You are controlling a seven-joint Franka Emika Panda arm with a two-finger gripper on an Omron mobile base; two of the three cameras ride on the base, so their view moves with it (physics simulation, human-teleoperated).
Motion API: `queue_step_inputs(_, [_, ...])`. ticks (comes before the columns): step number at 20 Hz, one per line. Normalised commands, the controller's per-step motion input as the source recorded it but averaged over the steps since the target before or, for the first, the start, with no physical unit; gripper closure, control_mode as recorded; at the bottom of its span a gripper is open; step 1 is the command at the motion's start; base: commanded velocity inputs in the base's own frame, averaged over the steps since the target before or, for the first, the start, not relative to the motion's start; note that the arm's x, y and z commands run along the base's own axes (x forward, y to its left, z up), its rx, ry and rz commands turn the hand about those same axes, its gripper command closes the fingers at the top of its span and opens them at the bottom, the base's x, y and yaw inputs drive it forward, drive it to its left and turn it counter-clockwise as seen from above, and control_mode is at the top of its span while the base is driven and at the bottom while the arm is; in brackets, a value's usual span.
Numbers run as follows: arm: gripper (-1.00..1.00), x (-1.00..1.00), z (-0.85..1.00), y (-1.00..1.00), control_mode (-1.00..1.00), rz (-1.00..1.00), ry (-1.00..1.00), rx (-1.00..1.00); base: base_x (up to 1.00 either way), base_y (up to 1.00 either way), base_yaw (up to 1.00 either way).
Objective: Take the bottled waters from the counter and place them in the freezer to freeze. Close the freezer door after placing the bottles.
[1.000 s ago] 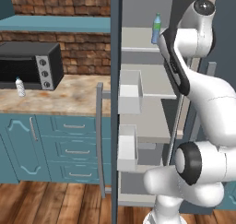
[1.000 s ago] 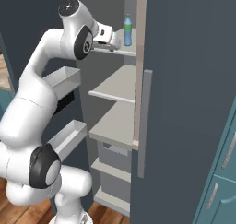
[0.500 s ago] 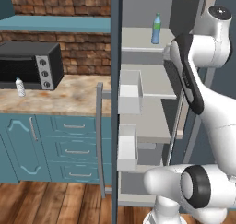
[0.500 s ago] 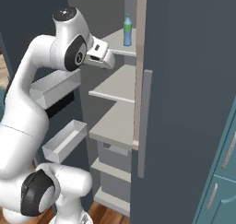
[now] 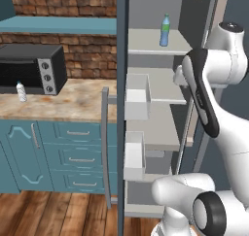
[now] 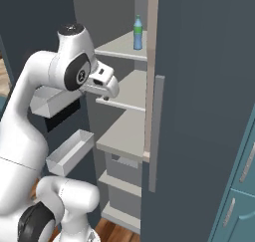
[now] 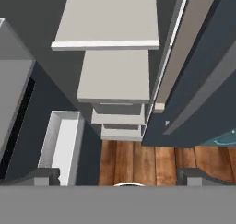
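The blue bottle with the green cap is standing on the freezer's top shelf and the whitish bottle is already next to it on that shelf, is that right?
Not quite. The blue bottle does stand on the freezer's top shelf, but the whitish bottle is not beside it. The left base view shows it on the counter, in front of the black toaster oven.

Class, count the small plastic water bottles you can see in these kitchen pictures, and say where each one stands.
2: a translucent blue green-capped bottle upright on the freezer's upper shelf; a clear-whitish bottle on the marble counter beside the black toaster oven.
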Motion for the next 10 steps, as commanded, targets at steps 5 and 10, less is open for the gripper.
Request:
queue_step_inputs(5, [-1.0, -0.44, -0.46, 0.0, -1.0, 0.0, 0.26, 0.04, 0.0, 0.0, 0.0])
queue_step_inputs(10, [-1.0, -0.4, -0.42, 0.03, -1.0, 0.0, 0.31, 0.02, 0.0, 0.0, 0.0])
